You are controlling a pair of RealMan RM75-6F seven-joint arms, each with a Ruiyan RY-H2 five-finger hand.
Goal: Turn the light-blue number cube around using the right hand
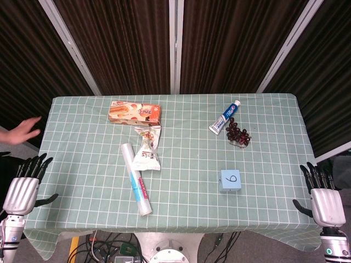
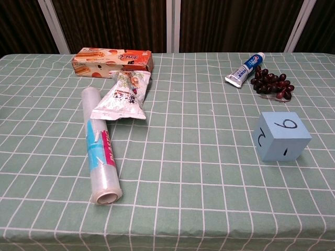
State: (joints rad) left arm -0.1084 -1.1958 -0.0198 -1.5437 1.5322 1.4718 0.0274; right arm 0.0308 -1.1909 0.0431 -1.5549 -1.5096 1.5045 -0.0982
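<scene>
On the table (image 1: 181, 213), which is draped with a pale green cloth ruled in a white grid, the light-blue number cube (image 1: 230, 180) is found toward four o'clock from the centre. A matte, sharp-edged block is seen, with a black 6 or 9 printed on its top face and further digits on the sides shown in the chest view. At one o'clock a white and blue toothpaste tube (image 1: 225, 118) is laid diagonally, and just beside it a bunch of dark red grapes (image 1: 238, 136) is clustered, round and glossy. At eleven o'clock a flat, rectangular orange biscuit box (image 1: 135, 114) is set, with a crinkled foil snack bag (image 1: 148, 148) lying just below it. At eight o'clock a long cylindrical roll of clear plastic wrap (image 1: 136, 179) is stretched out, its hollow core visible in the chest view.

Beyond the table's right edge the right hand (image 1: 322, 193) is held with dark fingers apart and nothing grasped, well apart from the cube. At the left edge the left hand (image 1: 24, 185) is likewise spread and empty, its back cased in silver metal.
</scene>
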